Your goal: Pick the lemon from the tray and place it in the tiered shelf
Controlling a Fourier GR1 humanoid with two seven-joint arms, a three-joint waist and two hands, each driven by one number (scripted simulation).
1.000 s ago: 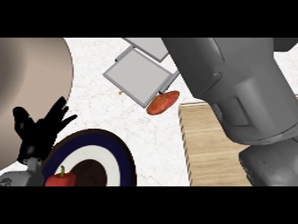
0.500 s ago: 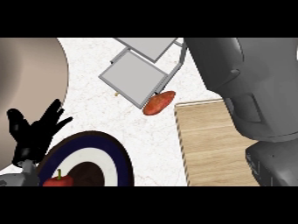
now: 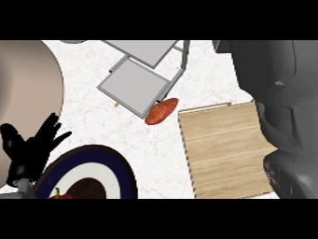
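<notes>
No lemon shows in the head view. The wooden tray (image 3: 223,149) lies at the centre right, its visible top bare and its right side covered by my grey right forearm (image 3: 285,107). The grey tiered shelf (image 3: 137,86) stands at the upper middle, with a second tier (image 3: 144,50) above it. My right forearm runs up past the picture's top edge and its hand is hidden. My left hand (image 3: 29,151) rests open at the lower left with its fingers spread upward, holding nothing.
A reddish-orange oval vegetable (image 3: 161,111) lies between the shelf's lower corner and the tray. A plate with a navy rim (image 3: 116,168) sits at the bottom left with a red fruit (image 3: 62,195) on it. A large beige round surface (image 3: 13,102) fills the left side.
My right forearm has swung towards the right, uncovering more of the wooden tray and the shelf. The left hand has stayed open in the same place.
</notes>
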